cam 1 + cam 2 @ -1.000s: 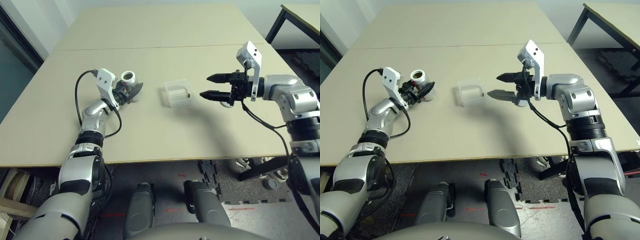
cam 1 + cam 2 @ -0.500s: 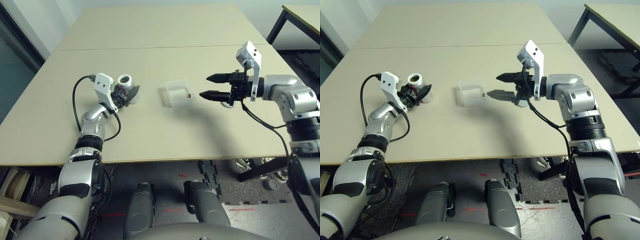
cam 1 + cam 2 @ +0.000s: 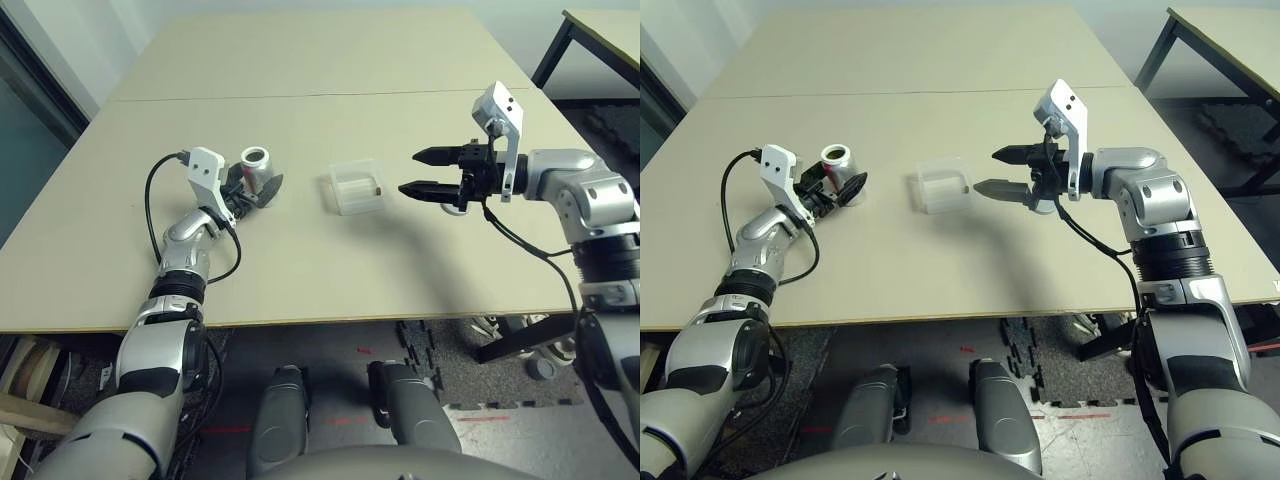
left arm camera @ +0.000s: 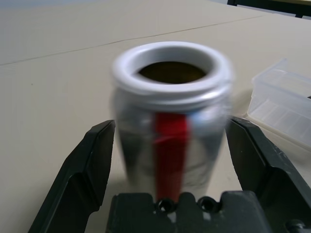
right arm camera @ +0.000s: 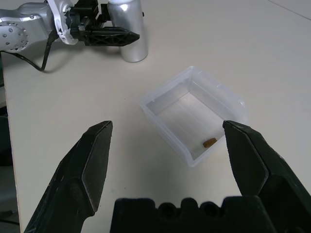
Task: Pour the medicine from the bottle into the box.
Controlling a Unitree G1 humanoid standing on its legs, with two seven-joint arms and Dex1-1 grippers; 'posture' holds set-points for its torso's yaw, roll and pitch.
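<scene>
Here a broad pale beige table [image 3: 330, 60] fills the scene, with the robot's two silver arms reaching over it from either side. On the right, the right gripper [image 3: 422, 171] hangs above the table just beside the box, its two black fingers spread wide and holding nothing, exactly as a second ago. Next in size is the box [image 3: 357, 187], a small shallow square tray of clear whitish plastic, sitting near the table's middle. To its left stands the bottle [image 3: 256, 167], a small silvery metal cylinder with a pale round mouth and a red stripe, upright on the table. The left gripper [image 4: 172, 170], which was clamped on the bottle a second ago, has just opened; its black fingers [image 4: 87, 170] now stand apart on either side of the bottle, clear of its wall. Smallest of all, the medicine [image 5: 209, 142], one tiny brownish pill, lies inside the box near a corner. The pouring therefore looks done, with the bottle set down and released.
</scene>
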